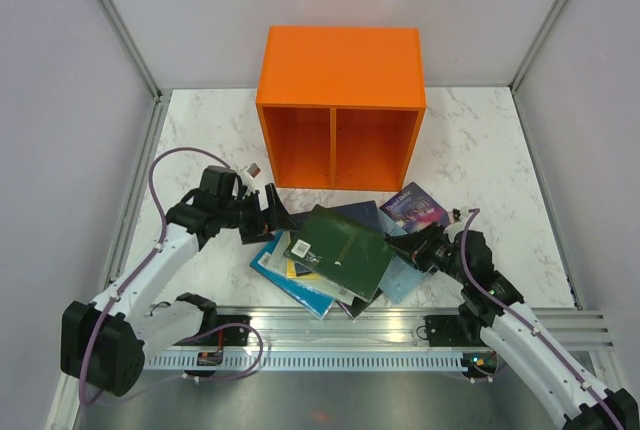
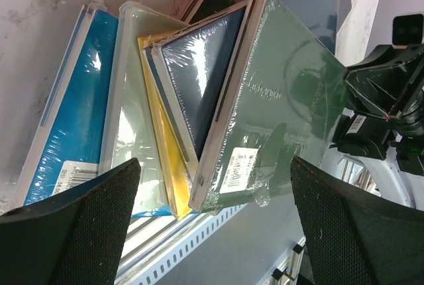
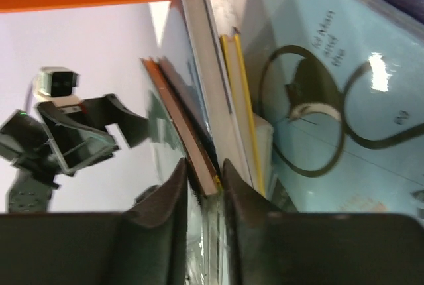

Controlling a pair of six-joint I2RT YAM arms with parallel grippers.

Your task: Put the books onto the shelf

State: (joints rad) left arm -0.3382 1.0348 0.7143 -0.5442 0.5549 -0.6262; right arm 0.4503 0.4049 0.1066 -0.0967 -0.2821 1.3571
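Jaws narrow, the right gripper (image 3: 204,169) pinches the edge of a book (image 3: 175,113), cover hidden; the left gripper (image 2: 213,166) gapes empty.

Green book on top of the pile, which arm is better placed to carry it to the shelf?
Right, probably. The right hand pinches the green book by its edge; the left hand hangs open beside the pile, gripping nothing.
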